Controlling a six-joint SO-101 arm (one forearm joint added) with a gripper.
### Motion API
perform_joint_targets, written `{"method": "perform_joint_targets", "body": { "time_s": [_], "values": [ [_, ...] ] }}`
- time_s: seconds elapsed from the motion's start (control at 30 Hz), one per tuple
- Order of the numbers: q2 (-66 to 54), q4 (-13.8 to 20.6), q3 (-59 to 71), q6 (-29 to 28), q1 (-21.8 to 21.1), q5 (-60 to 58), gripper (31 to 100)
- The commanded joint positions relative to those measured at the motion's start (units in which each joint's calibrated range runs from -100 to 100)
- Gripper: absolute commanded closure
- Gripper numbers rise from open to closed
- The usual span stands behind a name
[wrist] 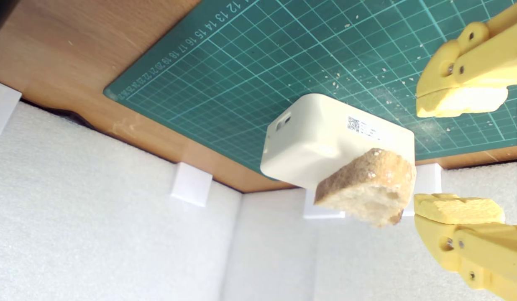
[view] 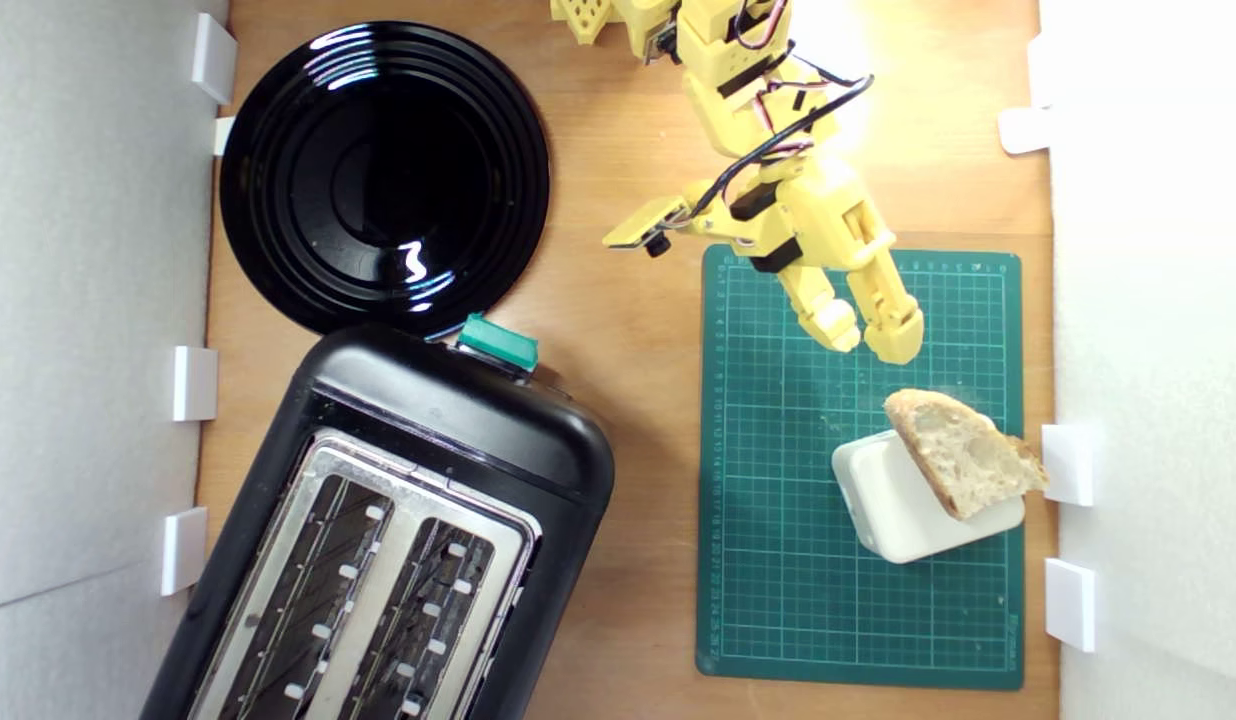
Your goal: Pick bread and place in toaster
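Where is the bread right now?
In the exterior view's lower right, the bread leans on the white box on the green mat, just beyond the open gripper.

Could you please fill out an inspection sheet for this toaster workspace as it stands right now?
Surface: wooden table with a green cutting mat; crumbs on the mat.
Job's things: bread leans on an off-white plastic box, overhanging it; black toaster at the exterior view's lower left, both slots empty, green lever knob.
Clutter: black plate, empty.
Grippers: gripper open, holding nothing, apart from the bread.
Cables: black and red wires along the arm.
Surroundings: white foam walls with white clips.
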Motion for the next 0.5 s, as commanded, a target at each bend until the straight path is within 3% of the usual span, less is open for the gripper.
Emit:
{"method": "perform_joint_targets", "body": {
  "time_s": [0.0,0.47],
  "values": [
    [1.81,0.06,-4.11,-0.1,-0.49,-2.08,53.5],
    [7.47,-0.76,-10.38,-0.1,-0.25,-3.95,53.5]
  ]
}}
